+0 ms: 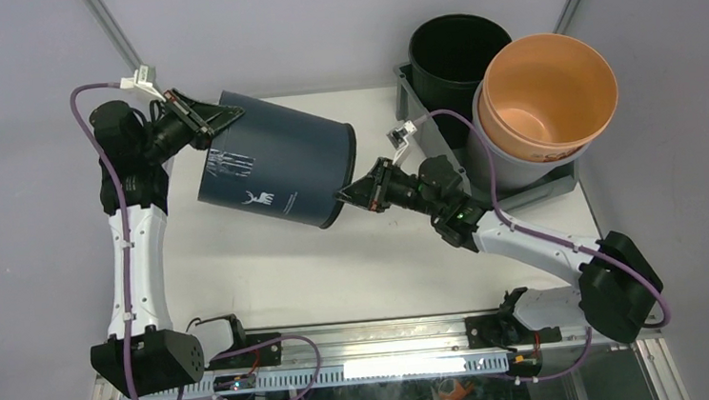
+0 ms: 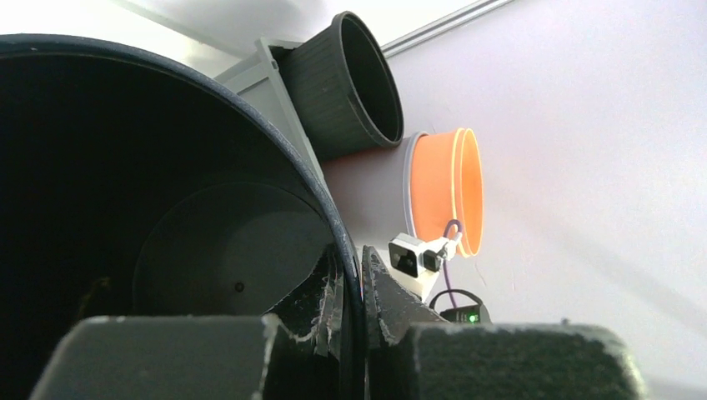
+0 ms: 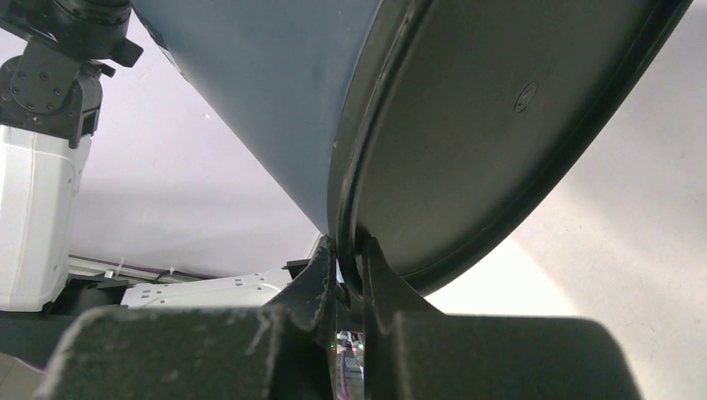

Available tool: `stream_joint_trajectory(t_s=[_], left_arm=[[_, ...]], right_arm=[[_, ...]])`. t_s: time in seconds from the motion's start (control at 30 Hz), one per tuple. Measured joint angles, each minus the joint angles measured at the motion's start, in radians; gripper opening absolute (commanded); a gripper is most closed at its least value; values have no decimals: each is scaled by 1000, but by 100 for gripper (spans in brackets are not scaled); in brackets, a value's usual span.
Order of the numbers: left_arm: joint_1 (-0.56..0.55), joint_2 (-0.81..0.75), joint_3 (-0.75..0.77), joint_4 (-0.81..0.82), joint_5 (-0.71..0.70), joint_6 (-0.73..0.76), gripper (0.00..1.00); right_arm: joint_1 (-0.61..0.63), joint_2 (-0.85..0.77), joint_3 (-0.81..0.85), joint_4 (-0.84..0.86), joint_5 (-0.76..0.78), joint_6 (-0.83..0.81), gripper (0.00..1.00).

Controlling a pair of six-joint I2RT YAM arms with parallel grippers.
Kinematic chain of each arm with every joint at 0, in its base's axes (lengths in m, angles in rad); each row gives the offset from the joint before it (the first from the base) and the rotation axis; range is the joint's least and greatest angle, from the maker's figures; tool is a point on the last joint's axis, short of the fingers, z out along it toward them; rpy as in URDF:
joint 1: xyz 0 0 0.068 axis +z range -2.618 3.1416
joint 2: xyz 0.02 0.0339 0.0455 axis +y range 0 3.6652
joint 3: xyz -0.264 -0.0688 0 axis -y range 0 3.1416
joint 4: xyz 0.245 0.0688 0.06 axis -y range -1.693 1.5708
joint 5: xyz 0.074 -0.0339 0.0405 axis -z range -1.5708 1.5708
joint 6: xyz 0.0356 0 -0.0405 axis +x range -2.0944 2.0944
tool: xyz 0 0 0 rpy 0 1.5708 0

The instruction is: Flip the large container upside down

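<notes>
Big tub: The large container (image 1: pixel 276 158) is dark blue and round. It lies on its side between the two arms. Its open mouth faces left and its flat bottom faces right. It looks lifted a bit off the table (image 1: pixel 270 273).
Left gripper: The left gripper (image 1: pixel 218 117) is pinched tight on the rim at the mouth, with one finger inside and one outside.
Right gripper: The right gripper (image 1: pixel 348 194) is pinched tight on the lip around the bottom (a thin lip, so not much to bite on).
Step now: I think the tub is about half way over.
How to do it well: Both arms should turn together, slowly and at the same speed, so the mouth swings down. If one arm goes faster, the tub may twist out of those thin pinches. Set the mouth flat on the table before letting go.
Watch out: The right arm is near the orange bucket (image 1: pixel 548 99) and the black bucket (image 1: pixel 459 53). They sit in a grey bin (image 1: pixel 559 179) at the back right.
Table: It is white, smooth and flat.
Room: It has plain pale walls close by, with thin metal poles going up.
</notes>
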State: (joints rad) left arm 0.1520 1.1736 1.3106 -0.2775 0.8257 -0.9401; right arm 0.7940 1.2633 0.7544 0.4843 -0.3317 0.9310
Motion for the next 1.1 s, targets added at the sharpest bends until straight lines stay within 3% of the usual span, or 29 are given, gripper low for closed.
stream_joint_trajectory(t_s=[0.07, 0.17, 0.27, 0.57, 1.1], left_arm=[[0, 0, -20, 1, -3, 3, 37], [0, 2, -52, 11, -37, 42, 64], [-2, 2, -87, 8, -64, 76, 81], [-2, 3, -116, -50, -96, 158, 98], [-9, 22, -73, -283, -242, 317, 99]], right_arm=[[11, -19, 0, -45, 25, -6, 0], [26, -57, 38, -174, 45, 6, 0], [51, -66, 123, -315, 70, 20, 0], [79, -15, 379, -643, 280, -147, 0], [112, 43, 623, -928, 455, -336, 0]])
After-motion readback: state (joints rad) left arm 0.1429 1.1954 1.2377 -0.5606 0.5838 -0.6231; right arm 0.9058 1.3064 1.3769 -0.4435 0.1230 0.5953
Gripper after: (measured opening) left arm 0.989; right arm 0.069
